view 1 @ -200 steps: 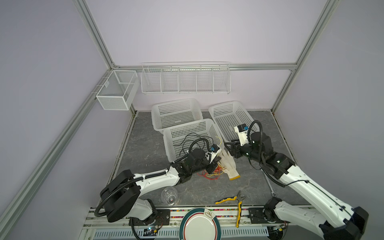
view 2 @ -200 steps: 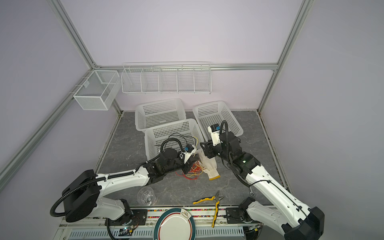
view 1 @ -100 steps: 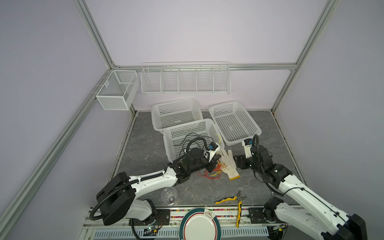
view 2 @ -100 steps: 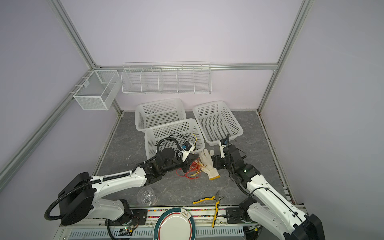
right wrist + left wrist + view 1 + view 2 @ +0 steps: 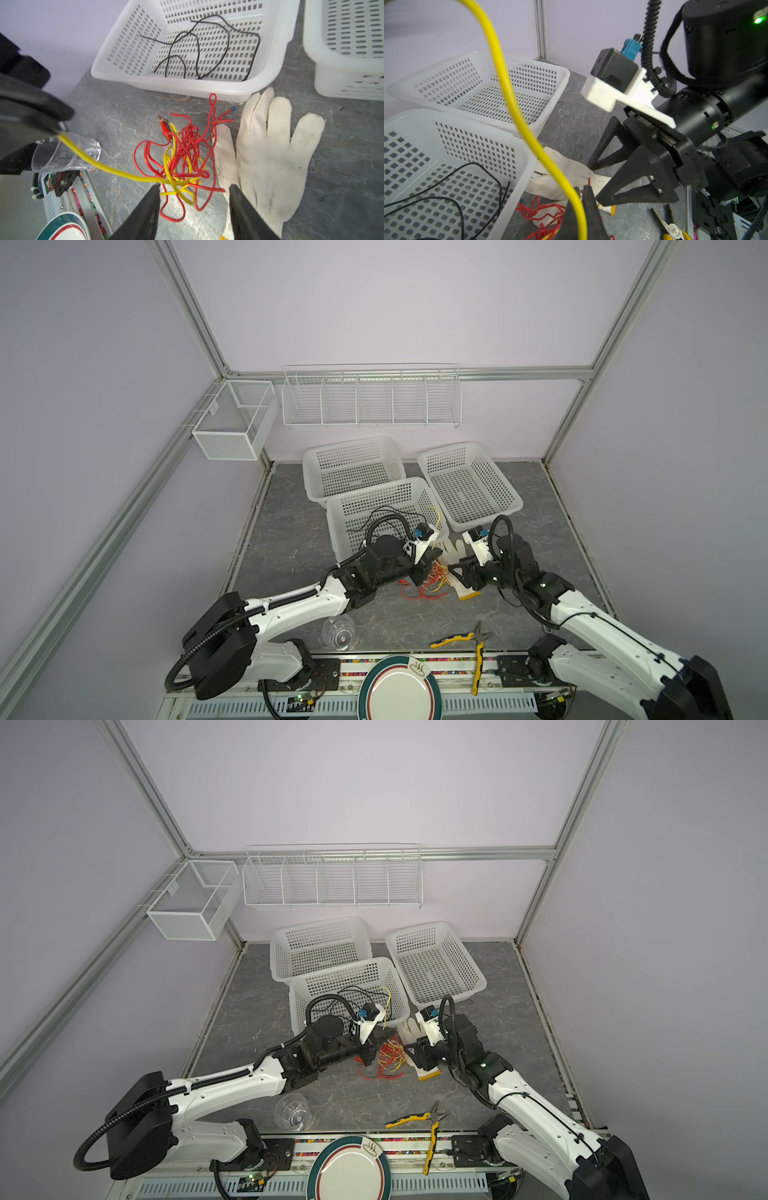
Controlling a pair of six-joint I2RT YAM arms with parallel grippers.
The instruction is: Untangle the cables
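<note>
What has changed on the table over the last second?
The right pincer pulled back from the far right basket, then moved in to the red and yellow tangle, jaws open. The left pincer stayed shut on the yellow cable; pliers unmoved.

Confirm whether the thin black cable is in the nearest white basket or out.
In: the thin black cable loops across the white perforated plastic basket's floor.

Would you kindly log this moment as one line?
left gripper shut on yellow cable | right gripper open near tangle | black cable in basket
</note>
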